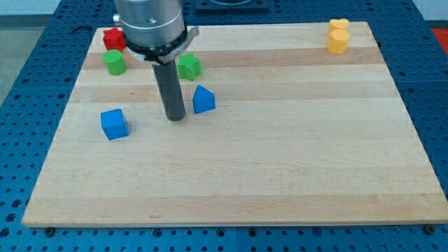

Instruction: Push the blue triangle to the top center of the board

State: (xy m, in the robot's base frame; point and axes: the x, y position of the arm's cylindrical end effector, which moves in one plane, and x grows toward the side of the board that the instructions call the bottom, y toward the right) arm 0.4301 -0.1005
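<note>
The small blue triangular plastic block (203,99) sat upper left of centre on the wooden board (280,175). Your rod's tip (175,118) (no jaws fitted) stood just left; you needed to approach from below-left.

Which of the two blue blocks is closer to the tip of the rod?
The blue triangle, just to the view's right of my tip. The blue cube sits farther off, toward the view's left edge of the board.

I see a board (280,175) of pale, smooth wood with visible grain. The blue triangle (203,99) beside my tip (175,117) looks like matt plastic. The rod above it is dark and slightly glossy.
</note>
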